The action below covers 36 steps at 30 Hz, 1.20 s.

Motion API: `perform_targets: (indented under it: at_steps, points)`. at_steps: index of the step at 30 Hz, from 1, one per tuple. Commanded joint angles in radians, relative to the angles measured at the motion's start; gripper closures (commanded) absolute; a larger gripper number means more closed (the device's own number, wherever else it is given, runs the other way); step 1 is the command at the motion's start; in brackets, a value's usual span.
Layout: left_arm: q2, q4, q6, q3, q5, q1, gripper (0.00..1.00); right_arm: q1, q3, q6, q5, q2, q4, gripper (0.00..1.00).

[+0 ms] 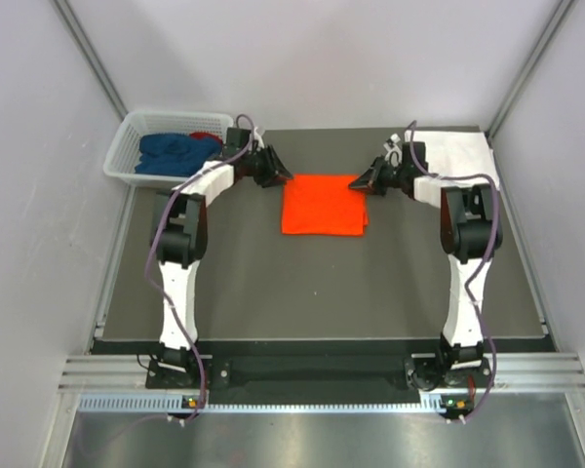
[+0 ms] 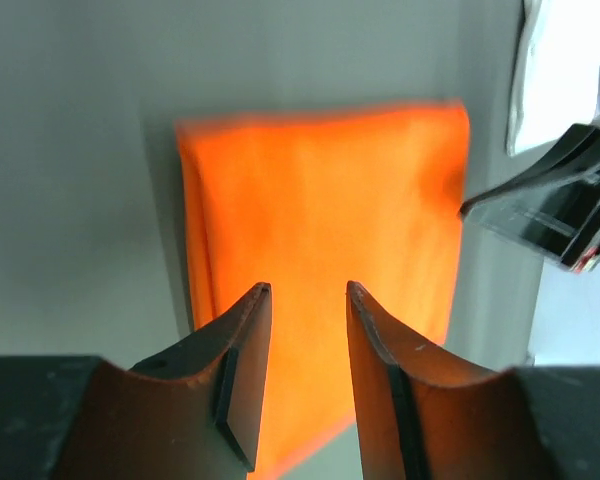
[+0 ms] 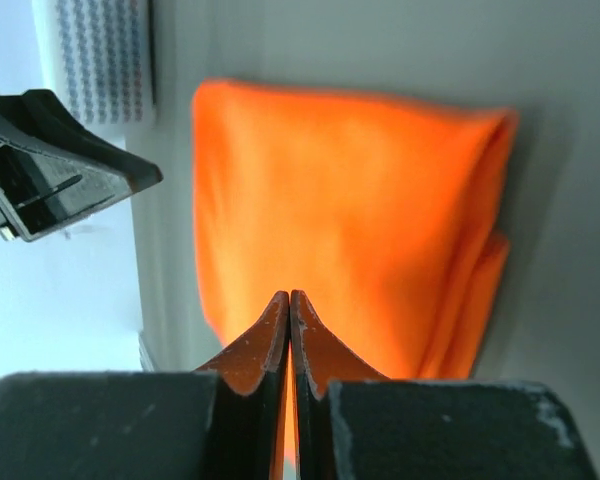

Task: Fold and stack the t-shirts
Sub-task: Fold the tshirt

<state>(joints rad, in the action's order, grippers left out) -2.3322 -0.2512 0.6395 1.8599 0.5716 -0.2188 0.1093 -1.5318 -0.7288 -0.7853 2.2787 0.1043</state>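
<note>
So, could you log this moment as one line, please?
orange t-shirt: folded on table | left gripper: open | right gripper: shut | basket: blue clothes

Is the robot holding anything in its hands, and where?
Nothing. The left hand is open over the folded orange t-shirt, and the right hand is shut with no cloth pinched.
</note>
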Motion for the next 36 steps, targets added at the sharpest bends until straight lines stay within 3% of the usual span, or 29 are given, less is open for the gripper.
perform_targets:
  at_steps: [1, 5, 8, 14, 18, 23, 24, 25, 26, 27, 30, 36]
  points:
    - [0.258, -0.022, -0.083, -0.178, -0.015, -0.005, 0.59, 0.013, 0.123, 0.094, -0.003, -0.211, -0.031, 0.99]
    - [0.344, 0.105, -0.060, -0.472, 0.016, -0.010, 0.59, 0.016, 0.274, 0.126, -0.009, -0.277, 0.011, 0.99]
    - [0.338, 0.127, -0.052, -0.566, 0.063, -0.017, 0.59, 0.020, 0.366, 0.141, 0.001, -0.282, 0.041, 0.99]
    - [0.324, 0.112, -0.066, -0.654, 0.004, -0.014, 0.60, 0.020, 0.455, 0.187, 0.046, -0.234, 0.034, 0.99]
    - [0.332, -0.017, -0.090, -0.620, -0.088, -0.005, 0.60, 0.020, 0.476, 0.209, 0.098, -0.307, -0.015, 0.99]
    - [0.381, -0.022, -0.097, -0.611, -0.101, 0.012, 0.57, 0.020, 0.449, 0.242, 0.213, -0.444, -0.084, 0.71]
    - [0.376, -0.029, -0.095, -0.602, -0.098, 0.013, 0.57, 0.020, 0.397, 0.249, 0.245, -0.450, -0.145, 0.61]
    - [0.373, -0.052, -0.093, -0.596, -0.096, 0.013, 0.58, 0.020, 0.366, 0.270, 0.270, -0.444, -0.173, 0.57]
    - [0.388, -0.106, -0.100, -0.576, -0.131, 0.013, 0.58, 0.020, 0.246, 0.320, 0.315, -0.396, -0.248, 0.49]
    - [0.389, -0.106, -0.100, -0.574, -0.131, 0.013, 0.58, 0.020, 0.245, 0.321, 0.325, -0.395, -0.249, 0.49]
    - [0.434, -0.128, -0.124, -0.561, -0.141, 0.012, 0.58, 0.020, 0.107, 0.356, 0.356, -0.323, -0.328, 0.35]
    - [0.476, -0.103, -0.090, -0.556, -0.058, 0.010, 0.58, 0.020, -0.118, 0.403, 0.354, -0.124, -0.405, 0.30]
